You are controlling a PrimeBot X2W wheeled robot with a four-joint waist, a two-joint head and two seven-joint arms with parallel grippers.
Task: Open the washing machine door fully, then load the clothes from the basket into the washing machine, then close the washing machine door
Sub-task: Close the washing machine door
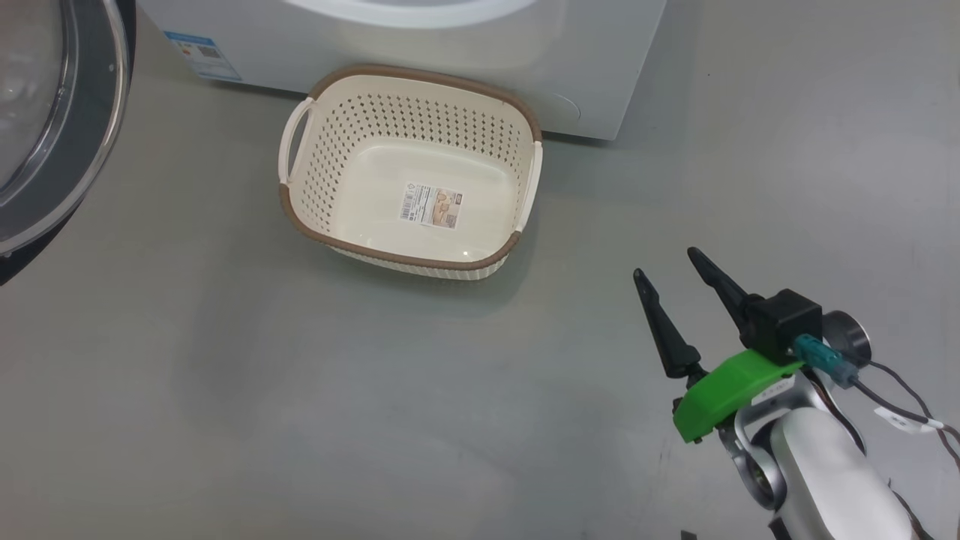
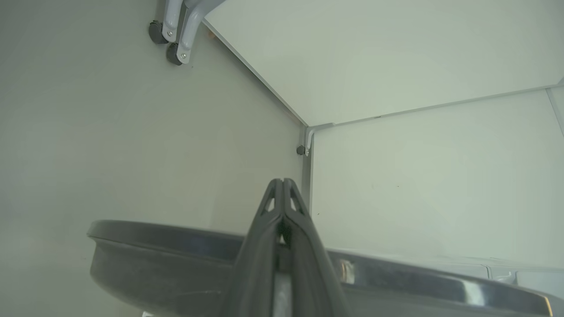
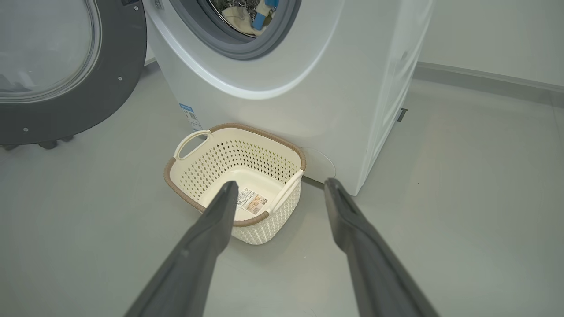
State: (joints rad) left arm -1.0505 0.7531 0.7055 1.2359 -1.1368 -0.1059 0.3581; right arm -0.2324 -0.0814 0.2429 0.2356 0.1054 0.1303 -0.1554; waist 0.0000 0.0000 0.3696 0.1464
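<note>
The right gripper (image 1: 664, 262) hangs nearest, low at the right over bare grey floor (image 1: 225, 390), its two dark fingers spread wide with nothing between them. From its own wrist camera the right gripper (image 3: 280, 183) looks past its tips at the basket (image 3: 238, 167), which it does not touch.

The basket (image 1: 420, 120) stands on the floor just in front of the washing machine (image 1: 450, 45), touching or nearly touching its foot, and it is empty, with only the label sticker (image 1: 431, 206) on its bottom. The clothes (image 3: 240, 15) show as cream fabric with a blue patch inside the drum, behind the grey seal. The washing machine door (image 1: 45, 135) stands swung wide to the left, its glass bowl facing the room.

So loading looks finished, and the step in hand is the last one: closing the door.

The left gripper (image 2: 280, 181) has its fingers pressed together, holding nothing, and lies across a dark curved rim (image 2: 176, 259) – by its look the door's edge. Whether it touches that rim I cannot tell.

The next move calls for a steady push on the door's outer side, swinging it rightward toward the opening until it latches. The right arm should keep clear of that arc, and whether the door's lower edge passes above the basket is worth minding – the views do not settle it.
</note>
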